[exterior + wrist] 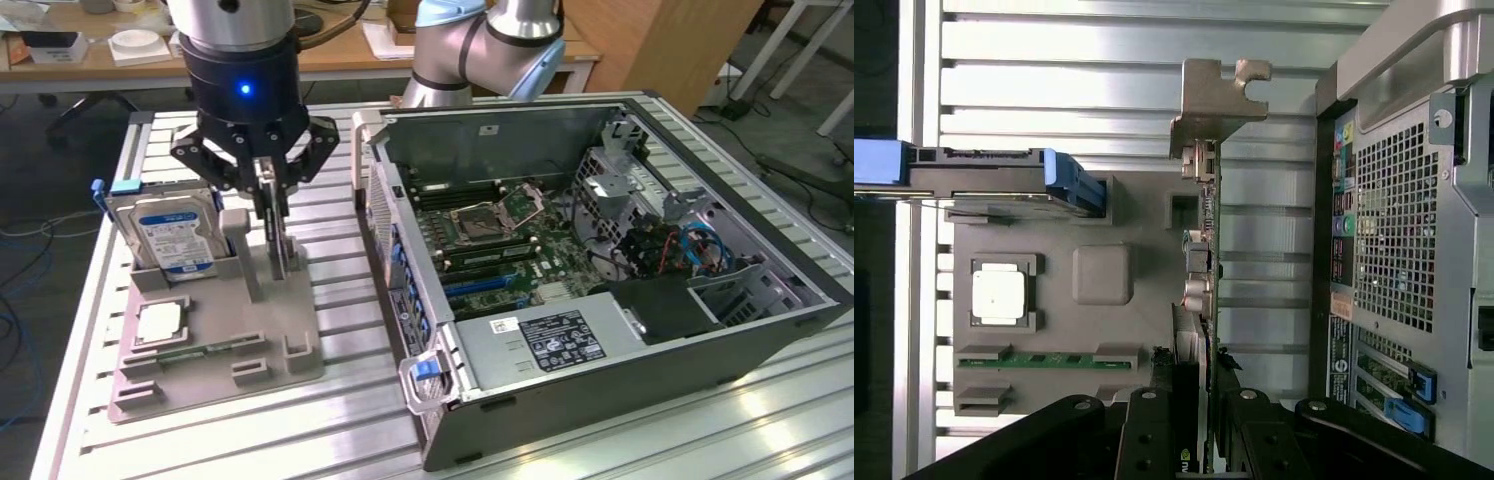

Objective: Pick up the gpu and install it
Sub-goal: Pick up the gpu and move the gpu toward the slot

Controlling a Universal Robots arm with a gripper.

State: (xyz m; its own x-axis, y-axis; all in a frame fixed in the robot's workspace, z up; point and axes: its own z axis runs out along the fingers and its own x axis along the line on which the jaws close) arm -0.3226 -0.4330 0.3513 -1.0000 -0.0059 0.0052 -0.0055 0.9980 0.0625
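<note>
- Exterior view: my gripper (pixel 268 195) hangs over the grey holder (pixel 274 350), and my fingers are clamped from both sides on the top edge of the gpu (pixel 276 245).
- The gpu hangs upright from my fingers, lifted out of the holder's slot. As far as I can tell its lower edge is clear of the slot, so I judge the pick-up to be done, with the carry to the case next and no install begun.
- Wrist view: I look along the card's thin edge (pixel 1204 300). Its metal bracket (pixel 1219 100) is at the far end, and my fingers (pixel 1154 435) press in on either side.
- I reckon the lift called for a straight pull up, with no twist, so the card would not bind in the slot.
- The hard drive (pixel 167 235) stands just beside the gpu, on the exterior view's left, close enough to catch my linkage.
- A processor chip (pixel 160 322) and the green memory stick (pixel 200 352) lie low in the holder, out of the way.
- The open computer case (pixel 747 330) sits on the exterior view's right of the slatted table (pixel 347 420). Its near wall rises between the holder and the motherboard (pixel 494 240), whose blue slots (pixel 487 285) lie deep inside.
</note>
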